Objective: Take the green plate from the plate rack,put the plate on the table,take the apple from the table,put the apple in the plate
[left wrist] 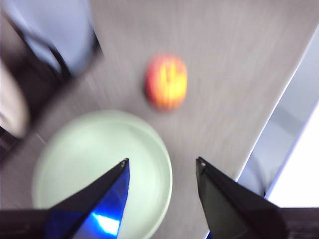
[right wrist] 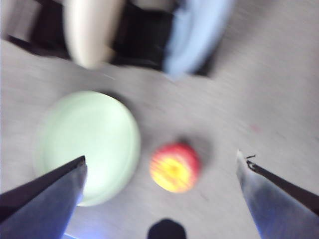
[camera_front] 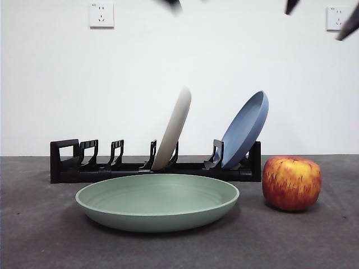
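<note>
The green plate (camera_front: 157,202) lies flat on the table (camera_front: 45,235), in front of the black plate rack (camera_front: 73,162). The red and yellow apple (camera_front: 291,182) sits on the table to the plate's right, apart from it. My left gripper (left wrist: 162,162) is open and empty, high above the plate's edge (left wrist: 99,164), with the apple (left wrist: 166,81) beyond it. My right gripper (right wrist: 162,159) is open wide and empty, high above the apple (right wrist: 174,167) and the plate (right wrist: 87,144). In the front view only black tips (camera_front: 174,4) show at the top edge.
A cream-white plate (camera_front: 174,129) and a blue plate (camera_front: 245,129) stand in the rack. The rack's left slots hold nothing. Two wall sockets (camera_front: 101,15) are on the white wall behind. The table's edge (left wrist: 279,124) shows in the left wrist view.
</note>
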You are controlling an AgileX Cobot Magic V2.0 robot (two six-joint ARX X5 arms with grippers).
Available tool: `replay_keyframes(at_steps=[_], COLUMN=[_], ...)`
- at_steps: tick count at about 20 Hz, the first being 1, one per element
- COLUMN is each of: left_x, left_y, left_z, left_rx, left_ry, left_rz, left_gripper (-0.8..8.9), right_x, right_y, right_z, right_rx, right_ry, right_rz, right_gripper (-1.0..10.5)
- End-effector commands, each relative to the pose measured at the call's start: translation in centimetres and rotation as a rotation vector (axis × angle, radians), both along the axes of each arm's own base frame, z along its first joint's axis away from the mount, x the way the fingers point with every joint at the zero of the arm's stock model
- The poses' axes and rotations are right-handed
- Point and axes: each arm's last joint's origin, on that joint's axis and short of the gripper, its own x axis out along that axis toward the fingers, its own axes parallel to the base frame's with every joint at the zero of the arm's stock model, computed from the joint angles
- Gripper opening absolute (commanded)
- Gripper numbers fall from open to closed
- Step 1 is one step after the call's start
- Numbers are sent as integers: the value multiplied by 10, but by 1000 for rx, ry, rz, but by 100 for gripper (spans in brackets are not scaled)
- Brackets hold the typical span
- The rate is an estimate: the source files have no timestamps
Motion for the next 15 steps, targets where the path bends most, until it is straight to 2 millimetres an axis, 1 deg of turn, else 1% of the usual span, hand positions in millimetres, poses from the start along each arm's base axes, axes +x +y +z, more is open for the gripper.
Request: replay_keyframes(at_steps=[1, 3, 5, 7, 10, 12, 15], left_x=[-16, -30, -42, -52, -66, -75, -84], left_y=[37, 68, 96, 119, 147, 158, 171], left_z=[32, 52, 65, 71, 70, 65, 59], left_rx=[-136, -237, -306, -341, -351, -338, -317], left_ry=[-66, -125, -174, -202, -194, -143, -84], left_rz=[20, 40, 71, 102, 150, 170, 191], left_gripper=[224, 224, 224, 224, 222, 220, 220], right_x=[-7, -20, -41, -64, -92, -100, -93], right_y=[-2, -2, 1, 2, 3, 6, 12], right_z=[0, 2, 0, -9, -31, -48, -74], right_rx=[-44, -43, -29, -37, -34, -27, -40], right_ry=[18, 0, -37, -66, -84, -76, -35], right_rz=[3, 17, 38, 13, -23, -26, -16], right_gripper=[501, 501, 501, 501, 501, 501, 501])
